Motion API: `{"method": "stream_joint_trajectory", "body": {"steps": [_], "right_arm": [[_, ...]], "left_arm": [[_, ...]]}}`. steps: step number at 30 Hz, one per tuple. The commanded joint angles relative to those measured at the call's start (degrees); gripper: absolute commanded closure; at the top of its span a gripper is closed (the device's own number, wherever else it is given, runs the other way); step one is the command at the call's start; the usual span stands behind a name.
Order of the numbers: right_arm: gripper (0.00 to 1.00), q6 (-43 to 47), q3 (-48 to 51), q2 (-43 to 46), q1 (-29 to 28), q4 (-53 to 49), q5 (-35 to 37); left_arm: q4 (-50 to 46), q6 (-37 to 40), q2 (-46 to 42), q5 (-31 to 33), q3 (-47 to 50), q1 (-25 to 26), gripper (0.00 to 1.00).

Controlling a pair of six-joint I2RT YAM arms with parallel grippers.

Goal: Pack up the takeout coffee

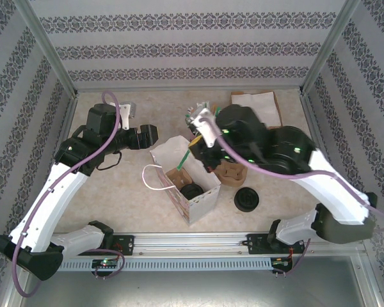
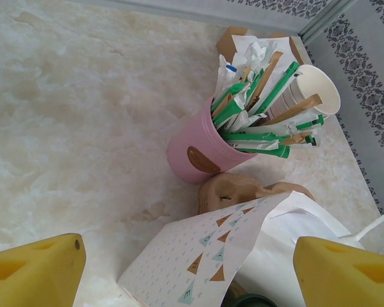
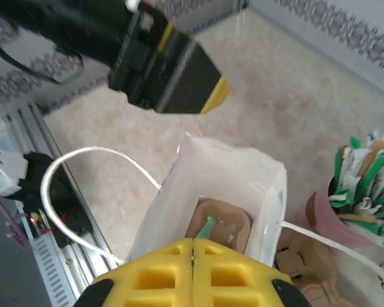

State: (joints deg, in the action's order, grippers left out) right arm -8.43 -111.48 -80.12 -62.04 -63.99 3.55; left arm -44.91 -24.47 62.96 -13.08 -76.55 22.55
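The paper bag (image 1: 198, 206) stands mid-table, mouth up; inside it sit a cup carrier (image 3: 225, 220) and, toward the near end, the takeout coffee (image 1: 192, 190); a stick packet (image 1: 188, 155) hangs from the right gripper (image 3: 192, 246) above the mouth; spare carriers (image 1: 230, 171) sit just right of the bag, loose lids (image 1: 247, 199) nearer; behind it stands a packet holder (image 2: 192, 150), a cup stack (image 2: 313, 93) just beside it; flat bags (image 1: 259, 105) lie back right.

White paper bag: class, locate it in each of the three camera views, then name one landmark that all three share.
Top external: the white paper bag stands mid-table between the two arms, mouth up.
Left wrist: lower middle, its patterned side showing.
Right wrist: centre, its open mouth just beyond the right gripper, which pinches a green stick.
Shared landmark: the brown cardboard carrier beside the bag.
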Motion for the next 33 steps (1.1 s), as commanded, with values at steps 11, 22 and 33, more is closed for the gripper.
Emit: {"method": "stream_joint_trajectory", "body": {"steps": [11, 22, 33], "right_arm": [[0.75, -5.3, 10.83, -8.18, 3.75, 7.58, -4.64], [0.59, -4.38, 8.66, -3.36, 4.1, 6.04, -0.53], [0.63, -3.62, 5.96, 6.55, 23.38, 3.03, 5.64]], "left_arm": [[-2.53, 2.04, -0.29, -0.42, 0.3, 0.66, 0.15], [-1.71, 2.09, -0.23, -0.87, 0.92, 0.69, 0.15], [-1.41, 2.82, 0.1, -1.67, 0.09, 0.66, 0.15]]}}
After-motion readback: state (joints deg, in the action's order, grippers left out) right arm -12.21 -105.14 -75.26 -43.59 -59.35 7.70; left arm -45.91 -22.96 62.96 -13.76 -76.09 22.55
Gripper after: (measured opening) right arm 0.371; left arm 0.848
